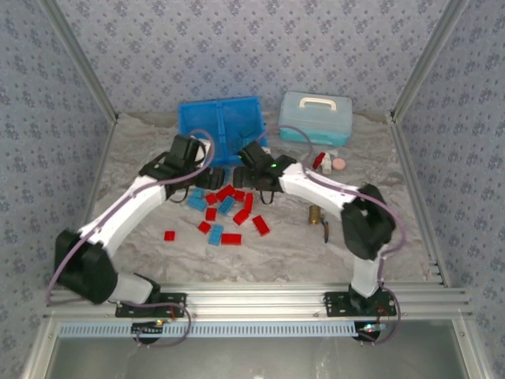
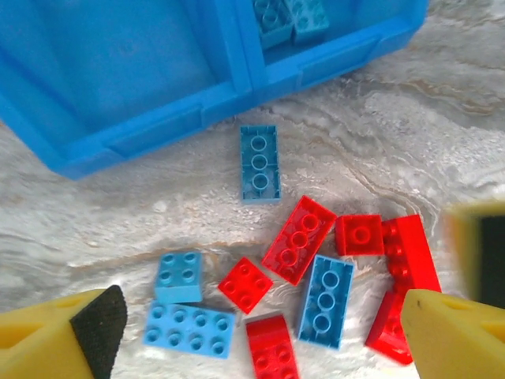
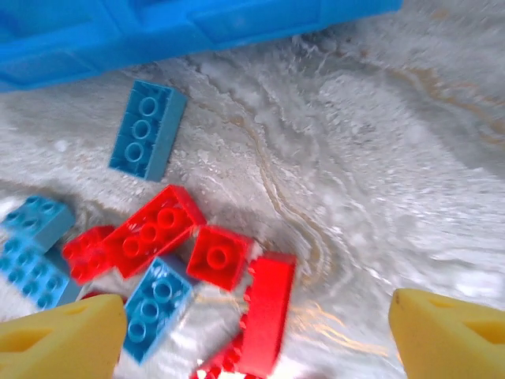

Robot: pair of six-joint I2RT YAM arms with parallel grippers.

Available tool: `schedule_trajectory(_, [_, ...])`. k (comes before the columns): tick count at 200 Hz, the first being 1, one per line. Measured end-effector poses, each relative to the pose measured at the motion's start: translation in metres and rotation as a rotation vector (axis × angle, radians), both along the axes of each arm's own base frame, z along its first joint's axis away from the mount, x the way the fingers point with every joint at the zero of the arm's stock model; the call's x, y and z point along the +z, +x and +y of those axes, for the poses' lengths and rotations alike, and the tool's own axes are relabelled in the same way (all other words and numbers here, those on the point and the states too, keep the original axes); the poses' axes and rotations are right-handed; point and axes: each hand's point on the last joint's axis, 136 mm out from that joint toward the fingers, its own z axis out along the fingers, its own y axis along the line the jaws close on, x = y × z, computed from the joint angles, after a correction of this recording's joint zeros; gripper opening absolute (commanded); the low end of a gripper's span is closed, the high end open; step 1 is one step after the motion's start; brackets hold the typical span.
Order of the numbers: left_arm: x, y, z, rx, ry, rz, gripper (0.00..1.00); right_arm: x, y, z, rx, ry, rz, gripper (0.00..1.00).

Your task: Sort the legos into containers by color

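Marbled tabletop (image 1: 276, 257), both arms bent inward, left hand (image 2: 268, 339) and right hand (image 3: 256, 335) spread wide over scattered legos (image 2: 298, 239)

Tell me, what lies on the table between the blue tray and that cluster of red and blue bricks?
One blue brick, lying alone on bare marbled tabletop, apart from the tray and the cluster. The left wrist view shows it.

Red and light-blue legos (image 2: 298, 238) lie scattered just outside the blue tray (image 2: 118, 87).
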Motion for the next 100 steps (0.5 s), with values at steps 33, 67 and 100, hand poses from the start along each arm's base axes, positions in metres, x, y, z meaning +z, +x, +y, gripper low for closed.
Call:
schedule_trajectory(33, [-0.051, 0.018, -0.014, 0.071, -0.008, 0.156, 0.79, 0.047, -0.015, -0.027, 0.001, 0.049, -0.086, 1.0])
schedule_trajectory(67, [-0.093, 0.028, -0.02, 0.107, 0.004, 0.234, 0.76, 0.049, -0.029, -0.053, -0.023, 0.05, -0.091, 1.0])
schedule_trajectory(100, [-0.12, 0.042, -0.025, 0.106, 0.053, 0.247, 0.76, 0.048, -0.03, -0.067, -0.044, 0.036, -0.091, 1.0])
